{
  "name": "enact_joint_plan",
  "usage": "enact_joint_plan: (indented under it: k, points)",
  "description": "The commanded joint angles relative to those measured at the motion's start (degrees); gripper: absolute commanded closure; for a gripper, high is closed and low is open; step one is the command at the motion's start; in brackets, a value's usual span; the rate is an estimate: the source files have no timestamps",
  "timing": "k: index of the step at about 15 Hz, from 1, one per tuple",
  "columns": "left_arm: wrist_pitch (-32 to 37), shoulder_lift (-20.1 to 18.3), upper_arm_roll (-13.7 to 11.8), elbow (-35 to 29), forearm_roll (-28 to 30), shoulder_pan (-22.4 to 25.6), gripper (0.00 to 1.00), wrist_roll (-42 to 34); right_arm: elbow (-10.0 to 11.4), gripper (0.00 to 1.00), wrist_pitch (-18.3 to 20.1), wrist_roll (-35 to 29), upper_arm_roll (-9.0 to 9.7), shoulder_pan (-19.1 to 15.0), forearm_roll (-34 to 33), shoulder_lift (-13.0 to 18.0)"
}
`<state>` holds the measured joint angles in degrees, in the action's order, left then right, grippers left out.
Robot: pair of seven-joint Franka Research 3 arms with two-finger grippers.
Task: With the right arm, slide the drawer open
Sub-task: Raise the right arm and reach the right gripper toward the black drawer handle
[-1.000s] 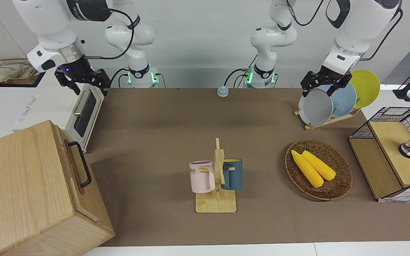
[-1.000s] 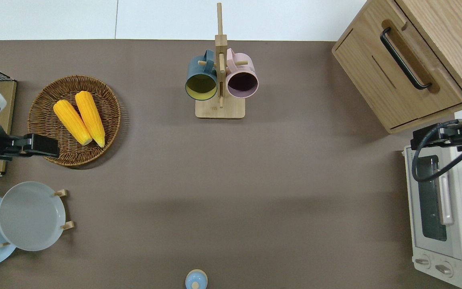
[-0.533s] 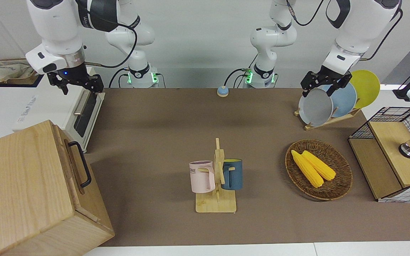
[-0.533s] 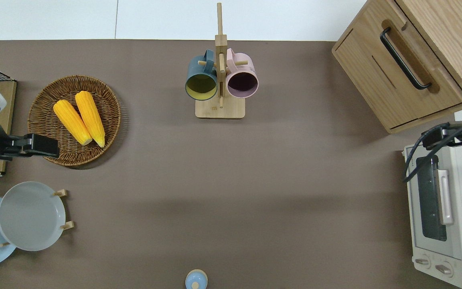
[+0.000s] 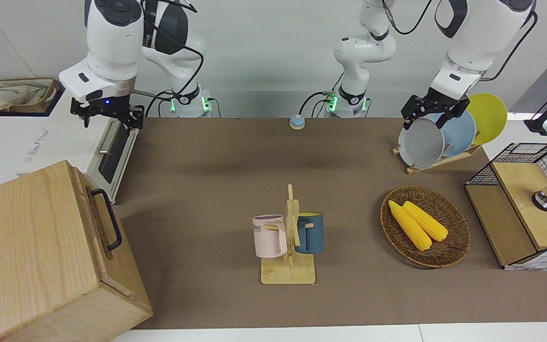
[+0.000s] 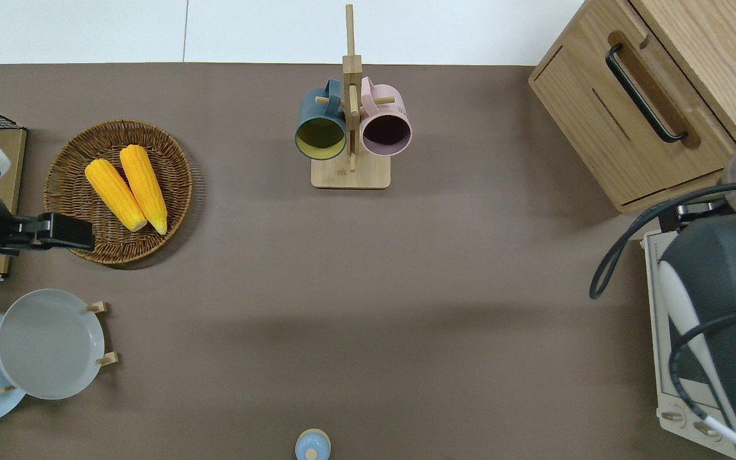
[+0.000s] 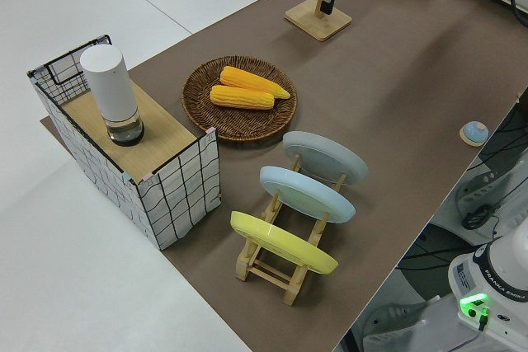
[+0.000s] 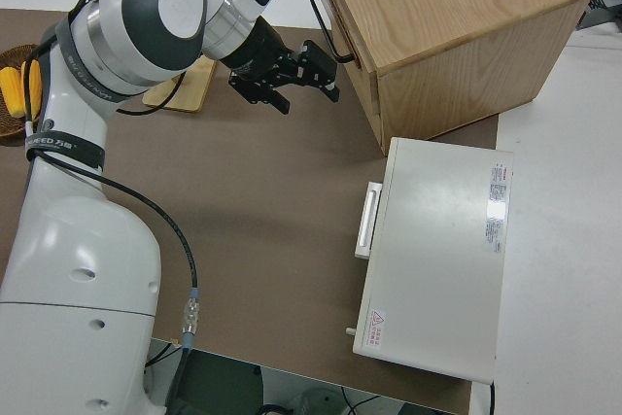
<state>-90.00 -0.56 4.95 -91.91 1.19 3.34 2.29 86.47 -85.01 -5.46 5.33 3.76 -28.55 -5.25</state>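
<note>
The drawer (image 5: 105, 227) sits closed while the right pincer (image 8: 296, 77), fingers spread, hovers apart from its handle (image 6: 644, 93).

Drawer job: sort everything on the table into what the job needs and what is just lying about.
Needed:
drawer, shut
its black handle
right gripper, near the toaster oven

Lying about:
mug rack with two mugs
basket of corn
plate rack
wire-grid shelf
left gripper, parked

Right gripper (image 5: 107, 118) up over toaster oven (image 5: 107, 152); drawer (image 5: 100, 223) shut, handle (image 5: 108, 219) well apart from gripper. Left arm parked.
</note>
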Motion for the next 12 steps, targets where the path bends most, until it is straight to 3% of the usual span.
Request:
enact_joint_plan:
  k: [1,3,5,8,12]
  points:
    - [0.7,-0.58,-0.29,-0.28,-0.66,-0.26,0.0,-0.36,2.65,0.017,0.2,-4.98,5.12,0.02,-8.78,-0.29]
    - [0.7,-0.58,-0.21,-0.28,-0.66,-0.35,0.0,-0.44,4.93,0.017,-0.32,-7.36,7.23,0.02,-13.26,-0.29]
    - [0.7,-0.58,-0.21,-0.28,-0.66,-0.35,0.0,-0.44,7.21,0.017,-2.51,-8.94,8.12,0.02,-16.26,-0.55]
    - [0.7,-0.58,-0.21,-0.28,-0.66,-0.35,0.0,-0.44,8.19,0.017,-4.63,-9.04,9.17,0.1,-21.79,-1.77]
    - [0.7,-0.58,-0.21,-0.28,-0.66,-0.26,0.0,-0.36,9.59,0.017,-8.75,-9.04,9.26,0.63,-28.82,-3.27]
